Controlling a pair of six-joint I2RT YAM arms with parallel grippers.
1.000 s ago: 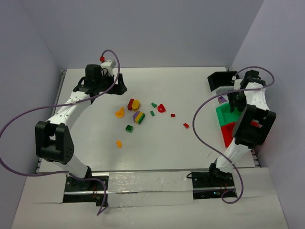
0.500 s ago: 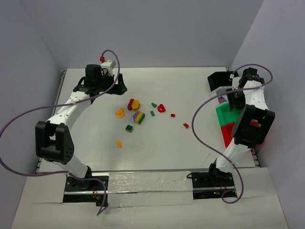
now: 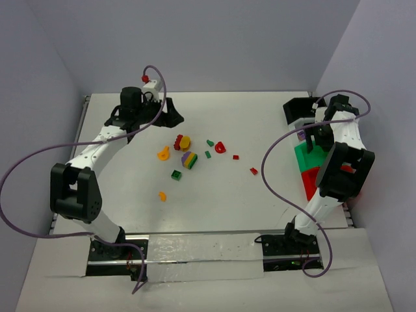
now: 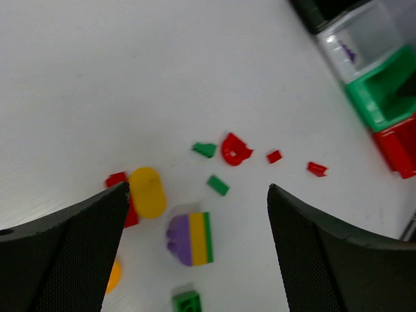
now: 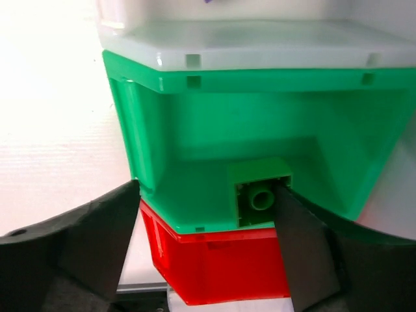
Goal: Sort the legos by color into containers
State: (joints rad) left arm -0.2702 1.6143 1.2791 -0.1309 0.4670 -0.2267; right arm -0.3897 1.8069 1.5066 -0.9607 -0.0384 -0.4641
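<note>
**At the right edge of the top view: green brick delivered, release under way**

At the right edge of the top view, I hold the right arm over the row of bins. In the right wrist view the right gripper (image 5: pixel 208 201) has widened its jaws over the last second. They now stand well apart and grip nothing. The green brick (image 5: pixel 260 192) lies on the floor of the green bin (image 5: pixel 260 79), just beside the right-hand finger. I judge this piece sorted. The white bin (image 5: pixel 260 45) adjoins above in that frame, the red bin (image 5: pixel 221 266) below. The black bin (image 3: pixel 296 109) heads the row in the top view.

In the upper left of the top view, the left arm has swung right, toward the pile. The left gripper (image 4: pixel 198 195) is wide open and empty. The loose legos (image 3: pixel 188 156) remain unsorted at centre frame, in red, green and yellow. The stacked purple-yellow-green block (image 4: pixel 190 238) lies between the fingers at the bottom of the left wrist view. I judge it a likely next pick.

The table (image 3: pixel 260 195) is matte white. Pale lavender-grey walls (image 3: pixel 195 45) enclose three sides. A purple cable (image 3: pixel 26 169) loops from each arm.
</note>
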